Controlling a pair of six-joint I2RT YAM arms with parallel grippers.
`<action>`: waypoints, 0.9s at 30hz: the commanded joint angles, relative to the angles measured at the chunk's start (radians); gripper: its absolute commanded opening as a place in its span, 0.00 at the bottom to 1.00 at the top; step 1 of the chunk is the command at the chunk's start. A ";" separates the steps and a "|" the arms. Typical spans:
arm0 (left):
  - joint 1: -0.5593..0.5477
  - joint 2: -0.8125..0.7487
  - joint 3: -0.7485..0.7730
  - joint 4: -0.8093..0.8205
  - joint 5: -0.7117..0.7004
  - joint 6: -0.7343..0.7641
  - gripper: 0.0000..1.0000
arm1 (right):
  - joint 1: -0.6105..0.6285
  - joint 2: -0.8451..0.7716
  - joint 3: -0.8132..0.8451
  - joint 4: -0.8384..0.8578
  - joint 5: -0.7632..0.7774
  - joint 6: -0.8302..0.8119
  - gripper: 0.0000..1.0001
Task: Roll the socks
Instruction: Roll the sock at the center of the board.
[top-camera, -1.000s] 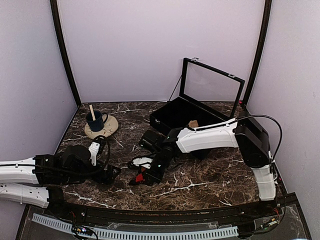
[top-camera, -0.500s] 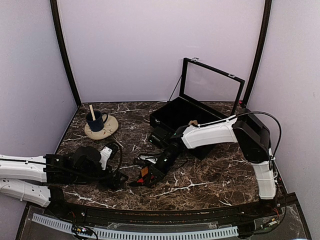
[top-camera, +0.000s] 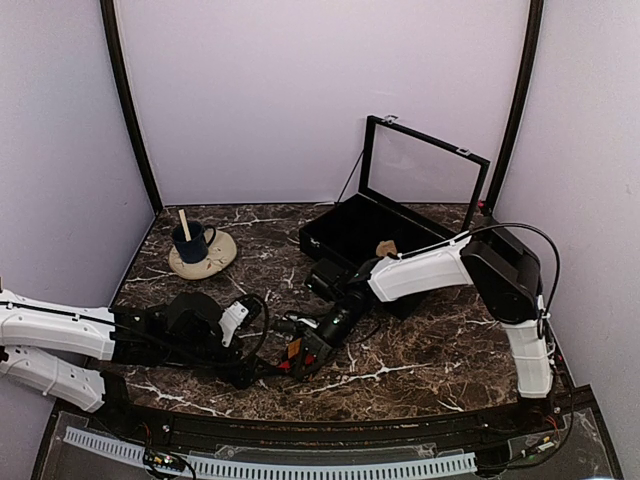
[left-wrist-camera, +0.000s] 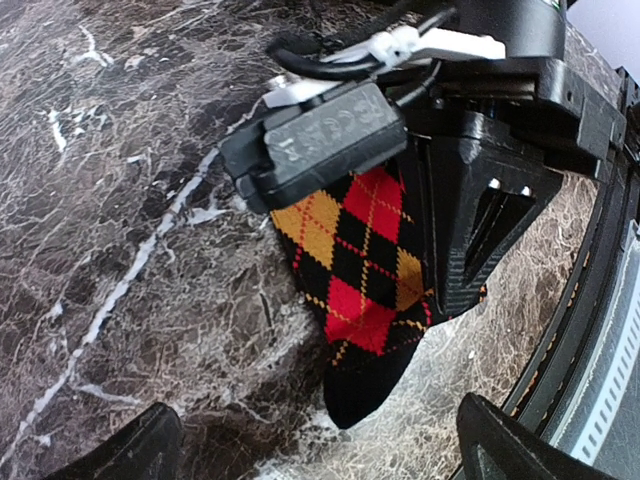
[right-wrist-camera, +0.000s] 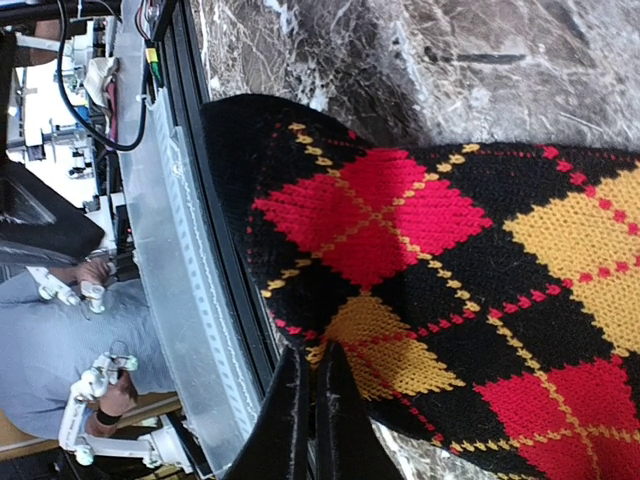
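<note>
Lettering on the arms is too small to read from the top camera. The left arm lies low across the marble table (top-camera: 420, 365) from the left edge, its left gripper (top-camera: 258, 370) pointing at the centre front. The right arm rises from its base, folds at the elbow and slopes down so that the right gripper (top-camera: 303, 352) meets the other there. The argyle sock (top-camera: 294, 349) is held up off the table at the right gripper's fingertips, near the table's front rim. A blue mug (top-camera: 190, 242) stands on a round coaster (top-camera: 222, 255) at the far left. A small tan thing (top-camera: 386, 247) sits in the open black case (top-camera: 345, 232).

Left wrist: raised letters on a black block (left-wrist-camera: 320, 140) of the other arm's wrist are too blurred to read. The left fingers (left-wrist-camera: 125, 455) stand spread wide, with the sock's black toe just ahead of the gap and apart from both.

Right wrist: the fingers (right-wrist-camera: 290, 420) are pressed together, tips on the sock's edge by an orange diamond; cloth is nipped between them
</note>
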 joint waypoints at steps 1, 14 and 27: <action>0.002 0.014 0.019 0.047 0.051 0.058 0.99 | -0.014 0.011 -0.020 0.021 -0.036 0.043 0.00; -0.015 0.156 0.076 0.074 0.037 0.217 0.95 | -0.024 -0.006 -0.067 0.008 -0.029 0.028 0.00; -0.109 0.232 0.159 0.033 -0.013 0.504 0.88 | -0.031 -0.003 -0.062 -0.014 -0.014 0.009 0.00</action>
